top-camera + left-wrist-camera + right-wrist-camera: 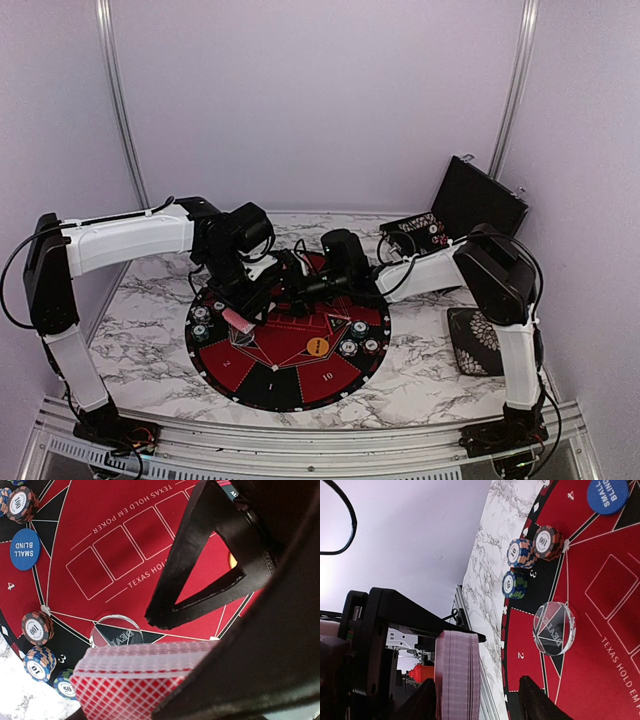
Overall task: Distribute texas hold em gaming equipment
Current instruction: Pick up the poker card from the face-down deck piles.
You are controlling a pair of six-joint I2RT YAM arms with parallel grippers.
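A deck of red-backed playing cards (132,680) sits in my left gripper (150,690), which is shut on it above the round red and black poker mat (290,345). My right gripper (477,700) is open astride the deck (457,675), its left finger close to the cards and its right finger apart from them. One of its black triangular fingers (200,580) hangs over the mat in the left wrist view. Striped chip stacks (547,542) (521,553) (514,584) stand at the mat's rim. Beside them lie a blue small-blind disc (606,495) and a clear dealer disc (554,628). An orange disc (317,347) lies near the mat's front.
A black hinged case (470,205) stands open at the back right, and a dark flower-patterned tray (475,340) lies right of the mat. More chip stacks (355,335) sit on the mat's right side. Both arms meet over the mat's left half.
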